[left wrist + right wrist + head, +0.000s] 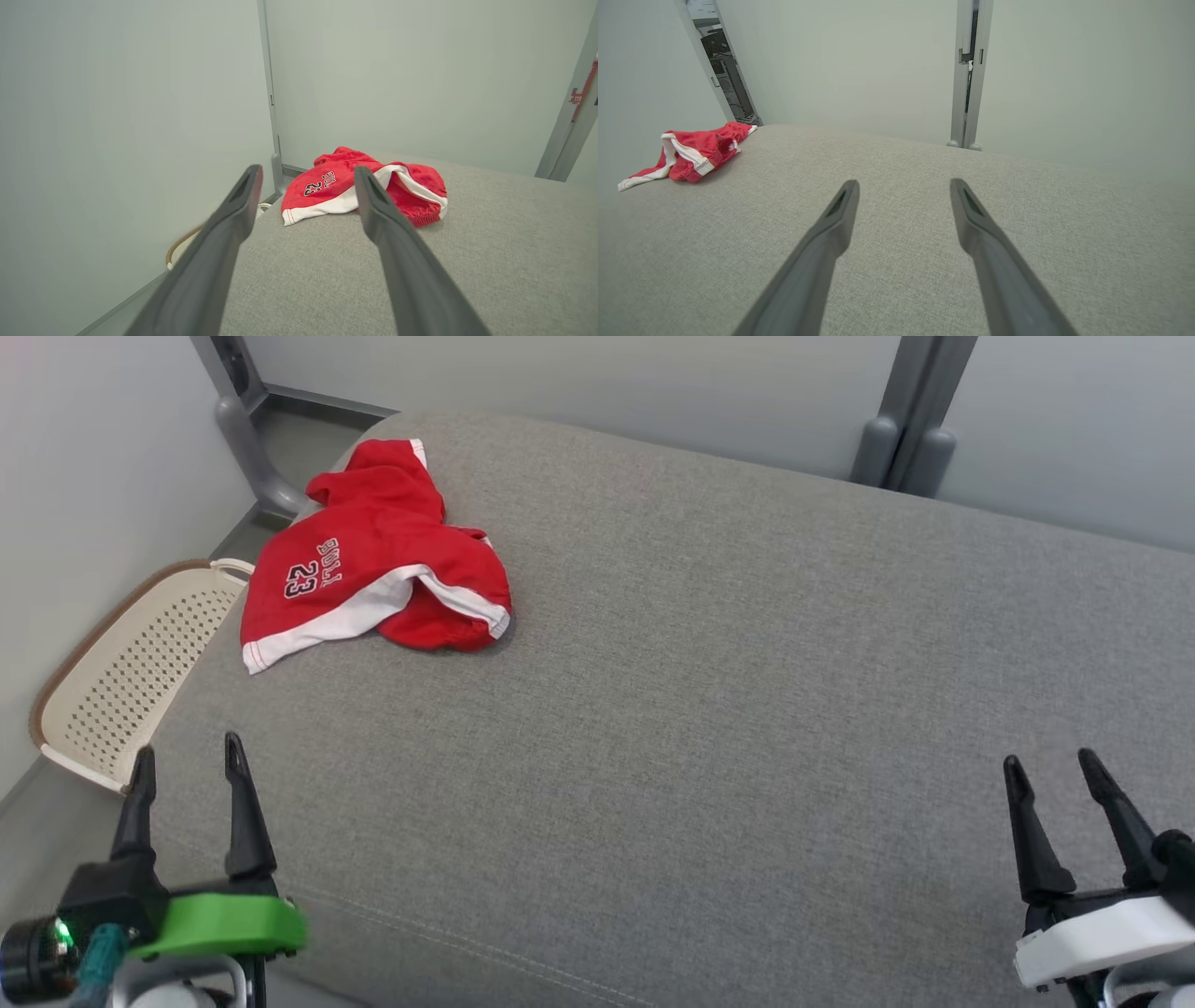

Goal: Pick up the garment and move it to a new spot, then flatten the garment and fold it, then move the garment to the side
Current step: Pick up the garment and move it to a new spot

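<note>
Meanwhile, both long dark-fingered grippers, left gripper (pixel 187 762) and right gripper (pixel 1053 765), hover spread wide and empty, well apart from the crumpled red-and-white garment (pixel 373 560) (numbered 23) at the grey fabric cushion's (pixel 747 663) far-left corner.

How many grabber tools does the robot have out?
2. The left tool is at the head view's lower left, near the white basket; the right tool is at its lower right, over the grey cushion. None seem hidden.

Cream perforated basket (pixel 131 681) — beside the grey cushion (pixel 747 709).
</note>
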Controlling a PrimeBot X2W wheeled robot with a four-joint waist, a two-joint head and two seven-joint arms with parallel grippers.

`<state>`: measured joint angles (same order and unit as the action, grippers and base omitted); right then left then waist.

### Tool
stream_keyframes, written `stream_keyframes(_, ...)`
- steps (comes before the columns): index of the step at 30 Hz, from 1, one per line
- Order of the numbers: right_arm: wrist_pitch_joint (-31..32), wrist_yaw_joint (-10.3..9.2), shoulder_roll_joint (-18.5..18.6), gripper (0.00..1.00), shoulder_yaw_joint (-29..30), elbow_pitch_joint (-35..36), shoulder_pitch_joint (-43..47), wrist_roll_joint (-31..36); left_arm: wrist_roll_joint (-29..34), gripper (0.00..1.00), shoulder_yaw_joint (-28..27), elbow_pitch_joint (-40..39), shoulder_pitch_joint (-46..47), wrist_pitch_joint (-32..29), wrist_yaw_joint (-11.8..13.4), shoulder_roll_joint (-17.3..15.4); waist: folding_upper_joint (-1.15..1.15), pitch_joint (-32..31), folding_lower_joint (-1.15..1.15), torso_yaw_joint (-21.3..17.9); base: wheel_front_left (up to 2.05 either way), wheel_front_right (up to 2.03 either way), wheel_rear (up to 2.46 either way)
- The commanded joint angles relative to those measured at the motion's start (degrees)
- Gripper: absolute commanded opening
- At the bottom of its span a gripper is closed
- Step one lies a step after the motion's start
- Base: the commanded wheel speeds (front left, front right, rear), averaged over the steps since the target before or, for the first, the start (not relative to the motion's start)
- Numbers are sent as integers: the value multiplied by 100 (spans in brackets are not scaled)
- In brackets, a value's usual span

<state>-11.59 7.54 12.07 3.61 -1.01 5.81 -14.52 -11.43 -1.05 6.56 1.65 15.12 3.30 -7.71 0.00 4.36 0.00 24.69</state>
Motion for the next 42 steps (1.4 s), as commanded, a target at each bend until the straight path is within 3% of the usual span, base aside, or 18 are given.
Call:
stream_keyframes(1,48,-11,98,100,41,82,-99,-32,-26,100,-38,-5,238,1,21,-1,0,282,0,-241,0,0,0)
stream_keyframes(8,182,-11,548,100,375,439,-299,-131,-38,100,-187,138,1496,0,30,-65,0,1138,0,-835,0,0,0)
stream_keyframes(20,190,-11,1134,100,1291,981,-433,-333,-152,100,-457,1110,3769,-21,8,-543,0,2521,0,-1717,0,0,0)
stream_keyframes(32,163,-12,1244,100,1658,1282,-526,-430,-292,100,-487,2755,4887,-651,37,-902,0,3180,0,-1979,0,0,0)
stream_keyframes(42,143,-12,1198,100,1645,1223,-538,-392,-464,100,-474,4001,4970,-1982,98,-1105,0,3127,0,-2020,0,0,0)
